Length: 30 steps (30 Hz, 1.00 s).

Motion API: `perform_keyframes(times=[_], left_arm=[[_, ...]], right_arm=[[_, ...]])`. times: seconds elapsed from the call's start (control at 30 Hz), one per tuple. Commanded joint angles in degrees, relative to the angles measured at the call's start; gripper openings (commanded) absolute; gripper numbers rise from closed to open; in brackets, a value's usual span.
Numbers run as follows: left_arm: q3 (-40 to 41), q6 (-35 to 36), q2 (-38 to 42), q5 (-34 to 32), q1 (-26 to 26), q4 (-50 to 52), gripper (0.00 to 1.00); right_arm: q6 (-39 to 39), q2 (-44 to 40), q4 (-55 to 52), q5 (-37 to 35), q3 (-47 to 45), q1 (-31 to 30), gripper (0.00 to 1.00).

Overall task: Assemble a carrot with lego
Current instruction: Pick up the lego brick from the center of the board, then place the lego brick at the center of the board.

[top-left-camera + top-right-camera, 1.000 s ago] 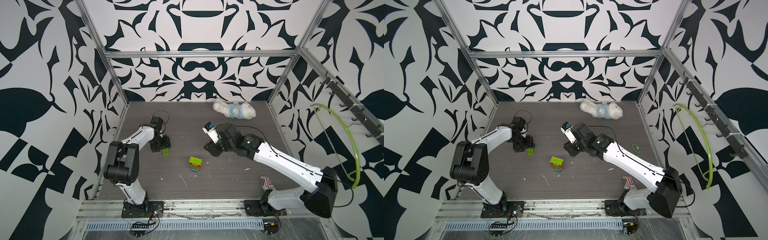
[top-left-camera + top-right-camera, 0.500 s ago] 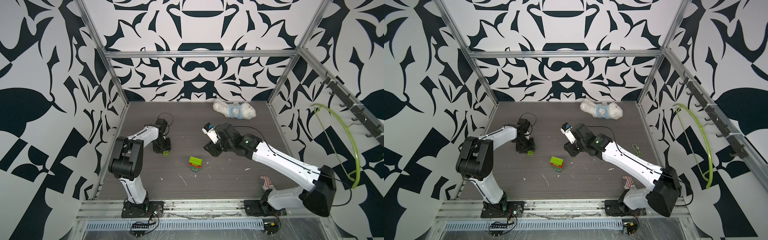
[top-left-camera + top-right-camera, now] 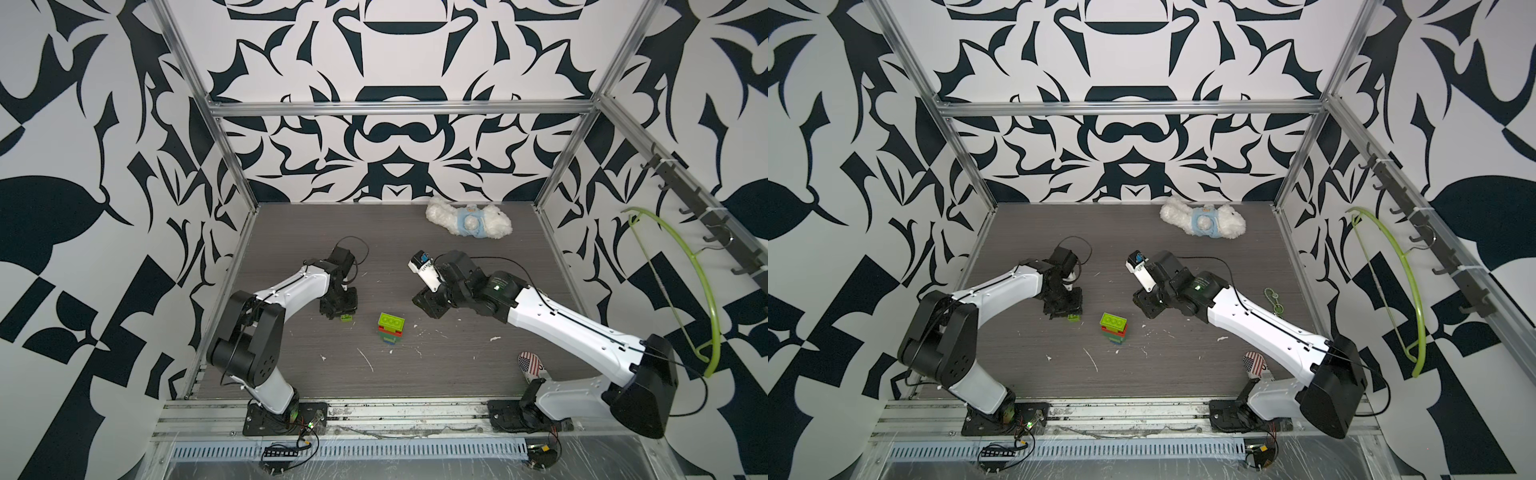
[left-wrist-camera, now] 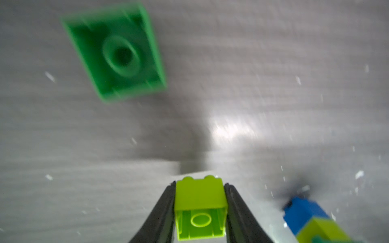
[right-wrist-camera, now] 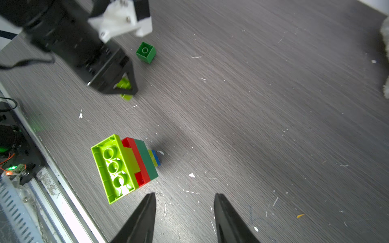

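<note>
Left wrist view: the left claw (image 4: 200, 184) grips one small lime square plastic brick (image 4: 200, 199) by its side walls, studs leading, evidently for pressing into an upturned hollow face. One loose green square plastic brick (image 4: 117, 54) lies ahead of that claw. One carrot (image 5: 126, 166), a tapered five-layer brick stack, sits just ahead of the right claw (image 5: 185, 194), whose jaws stand apart and empty.

Grey wood-grain tabletop (image 3: 457, 374) carries the carrot (image 3: 391, 328), a green brick (image 5: 145, 52), a plush toy (image 3: 467, 222), white specks (image 3: 367, 360)
</note>
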<state>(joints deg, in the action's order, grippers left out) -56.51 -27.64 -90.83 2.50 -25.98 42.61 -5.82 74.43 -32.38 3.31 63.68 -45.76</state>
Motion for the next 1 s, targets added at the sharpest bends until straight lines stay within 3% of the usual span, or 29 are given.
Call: perform_keyframes(times=[0.0, 0.1, 0.17, 0.3, 0.57, 0.77, 0.97], left_arm=[[1.14, -2.43, 6.04, -1.59, -0.13, 2.9, 0.39], [-1.93, -2.53, 8.43, -2.51, -0.12, 2.14, 0.39], [-6.95, -1.48, 5.79, -2.71, -0.13, 1.89, 0.39], [-19.56, -0.46, -3.54, -2.22, -2.59, 3.17, 0.38], [-41.18, -0.4, -24.54, -3.2, -14.3, 9.18, 0.4], [-50.68, -1.1, -35.44, -1.74, -19.64, 11.52, 0.41], [-54.9, -2.13, -40.76, -2.5, -22.47, 12.89, 0.45]], right_arm=[[0.17, -1.85, 1.39, -1.62, -0.29, 1.37, 0.5], [-1.42, -0.85, 3.09, -0.68, -0.75, 4.13, 0.5], [-3.61, -0.32, 5.59, 0.55, -1.81, 7.19, 0.5], [-5.69, 0.7, 7.31, -2.42, -3.31, 12.52, 0.5], [-10.51, -5.13, 10.41, -8.53, -12.49, 23.45, 0.51], [-10.94, -11.39, 9.86, -9.77, -17.76, 29.49, 0.51], [-11.58, -11.37, 9.73, -8.37, -20.31, 29.95, 0.51]])
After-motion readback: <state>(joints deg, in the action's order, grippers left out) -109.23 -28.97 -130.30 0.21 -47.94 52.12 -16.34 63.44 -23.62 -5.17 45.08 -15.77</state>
